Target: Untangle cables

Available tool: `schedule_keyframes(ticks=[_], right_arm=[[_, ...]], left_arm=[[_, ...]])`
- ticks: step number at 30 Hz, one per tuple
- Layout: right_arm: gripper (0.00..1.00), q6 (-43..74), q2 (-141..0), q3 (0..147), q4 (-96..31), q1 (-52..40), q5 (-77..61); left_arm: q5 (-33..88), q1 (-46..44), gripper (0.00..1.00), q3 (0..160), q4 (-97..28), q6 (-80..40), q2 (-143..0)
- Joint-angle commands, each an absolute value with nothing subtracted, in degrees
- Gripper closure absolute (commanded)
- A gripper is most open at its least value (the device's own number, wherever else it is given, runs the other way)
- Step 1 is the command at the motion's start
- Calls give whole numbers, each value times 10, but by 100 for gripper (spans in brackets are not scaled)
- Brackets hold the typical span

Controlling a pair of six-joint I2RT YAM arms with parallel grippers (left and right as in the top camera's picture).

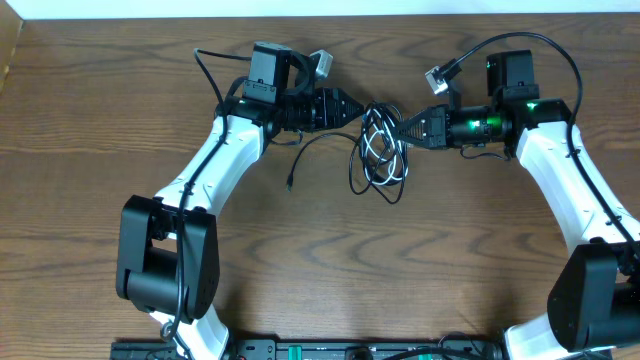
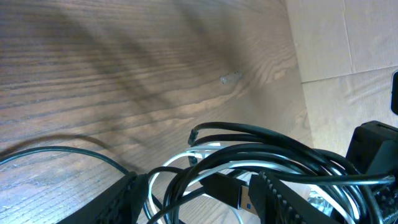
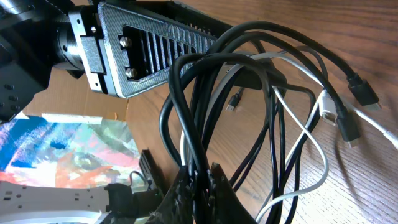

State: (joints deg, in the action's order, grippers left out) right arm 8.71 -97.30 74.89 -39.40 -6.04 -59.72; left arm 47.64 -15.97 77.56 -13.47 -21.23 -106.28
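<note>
Right gripper [image 3: 199,177]: jaws clamped on the cables [image 3: 186,112]. Left gripper [image 2: 196,185]: jaws straddle the same tangle; whether they grip it cannot be determined.

the whole tabletop [image 1: 90,200] is viewed from straight above by the overhead camera, from far enough that the left arm [image 1: 215,160] and right arm [image 1: 565,175] are taken in nearly whole. the left wrist camera is mounted just behind the left tool [image 2: 199,202] and is aimed along its fingers, well above the wood; the dark block at its right border is perhaps the right arm. the right wrist camera is aimed past the right tool [image 3: 199,186], close up, toward the left tool. the cables [image 1: 378,150] between the tools are shared by all three views.
</note>
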Motion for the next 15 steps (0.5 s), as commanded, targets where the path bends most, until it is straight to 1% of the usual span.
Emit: schedule_keyframes(ticks=[1,5,7,10,13,15], right_arm=[[99,78,-970,761,-393,-58,-616],[99,78,-970,761,-392,-58,-616],[99,76,-970,761,-392,-58,-616],[99,76,-970,761,-392,-58,-616],[99,76,-970,761,-392,-58,-616],[99,76,-970,761,-393,-58,-616]], left_arm=[[470,-162,43,780,-136,-216,-1056],[482,-158,42,781,-120,-216,-1055],[524,-151,42,781,-105,-216,-1055],[549,-149,42,781,-104,-216,-1055],[547,-151,42,781,-121,-215,-1056],[515,-154,42,781,-148,-202,-1056]])
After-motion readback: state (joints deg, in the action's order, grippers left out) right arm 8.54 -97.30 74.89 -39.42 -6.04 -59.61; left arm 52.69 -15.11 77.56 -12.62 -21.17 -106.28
